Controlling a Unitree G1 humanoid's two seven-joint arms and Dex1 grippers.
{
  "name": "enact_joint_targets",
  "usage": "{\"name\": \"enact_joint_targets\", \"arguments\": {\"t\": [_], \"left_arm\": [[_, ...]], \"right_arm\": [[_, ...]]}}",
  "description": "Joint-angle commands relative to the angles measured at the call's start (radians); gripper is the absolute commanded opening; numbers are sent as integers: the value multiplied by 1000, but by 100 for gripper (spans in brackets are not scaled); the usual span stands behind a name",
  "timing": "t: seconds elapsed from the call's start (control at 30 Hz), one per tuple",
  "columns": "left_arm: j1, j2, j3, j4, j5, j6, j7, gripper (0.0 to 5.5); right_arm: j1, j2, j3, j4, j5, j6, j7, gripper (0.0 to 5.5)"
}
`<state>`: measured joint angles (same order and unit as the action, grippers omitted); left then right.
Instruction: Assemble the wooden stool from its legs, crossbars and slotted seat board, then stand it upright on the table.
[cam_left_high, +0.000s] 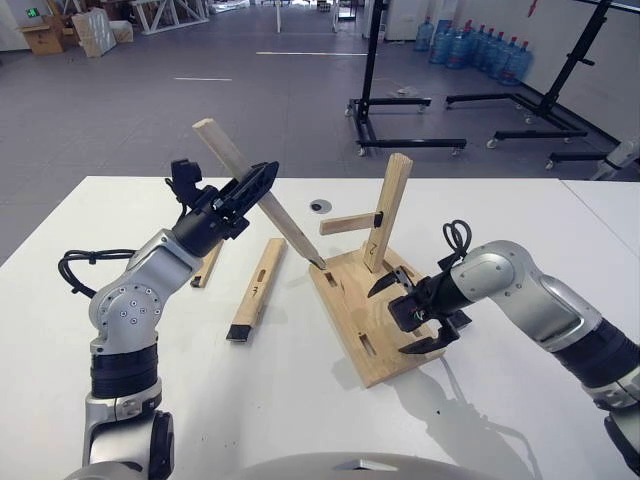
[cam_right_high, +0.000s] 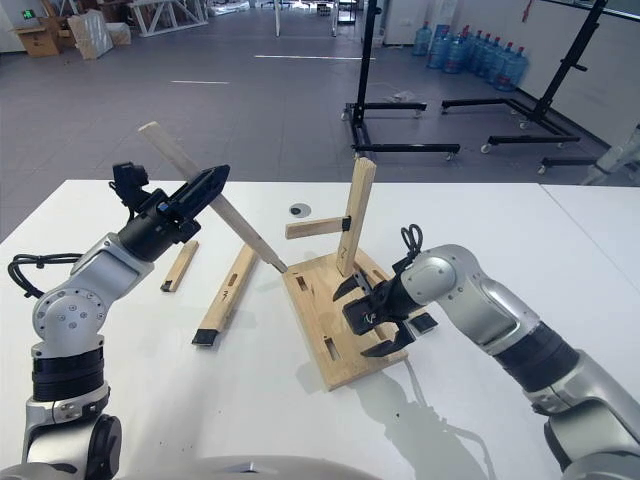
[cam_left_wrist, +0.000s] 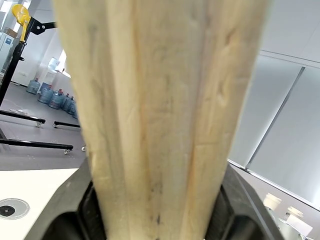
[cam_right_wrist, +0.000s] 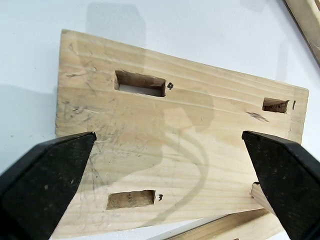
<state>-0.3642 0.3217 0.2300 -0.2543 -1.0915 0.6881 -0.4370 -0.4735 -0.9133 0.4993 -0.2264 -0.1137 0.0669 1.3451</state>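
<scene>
The left gripper (cam_left_high: 262, 178) was seen clamped around a wooden leg (cam_left_high: 290, 232) near its middle. The leg was held on a slant, with its upper end raised toward the far left and its lower end brought down to the far left corner of the seat board (cam_left_high: 350, 310), at a slot there. Whether that end was seated in the slot could not be told.

The right gripper (cam_left_high: 387, 320) was found with its fingers spread wide apart, nothing between them, placed over the right side of the seat board; contact with the wood could not be judged. In the right wrist view, three rectangular slots were shown in the board below the fingers.

The seat board was laid flat on the white bench (cam_left_high: 500, 210), right of centre. A second leg (cam_left_high: 388, 210) was stood upright in its far side, with a crossbar (cam_left_high: 345, 224) projecting from it to the left. A third leg (cam_left_high: 258, 288) was laid flat just left of the board, and a short bar (cam_left_high: 207, 268) farther left, beside the left arm.
</scene>
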Motion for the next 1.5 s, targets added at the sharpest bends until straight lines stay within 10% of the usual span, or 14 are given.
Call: {"name": "enact_joint_targets", "arguments": {"t": [0.03, 0.57, 1.5], "left_arm": [[-20, 1, 10, 20, 10, -10, -12, 202], [-160, -57, -171, 495, 372, -330, -409, 202], [-209, -164, -147, 820, 547, -491, -593, 202]], "right_arm": [[-22, 32, -32, -18, 27, 46, 4, 540], [51, 95, -441, -85, 476, 456, -158, 540], [105, 130, -385, -124, 556, 503, -232, 540]]}}
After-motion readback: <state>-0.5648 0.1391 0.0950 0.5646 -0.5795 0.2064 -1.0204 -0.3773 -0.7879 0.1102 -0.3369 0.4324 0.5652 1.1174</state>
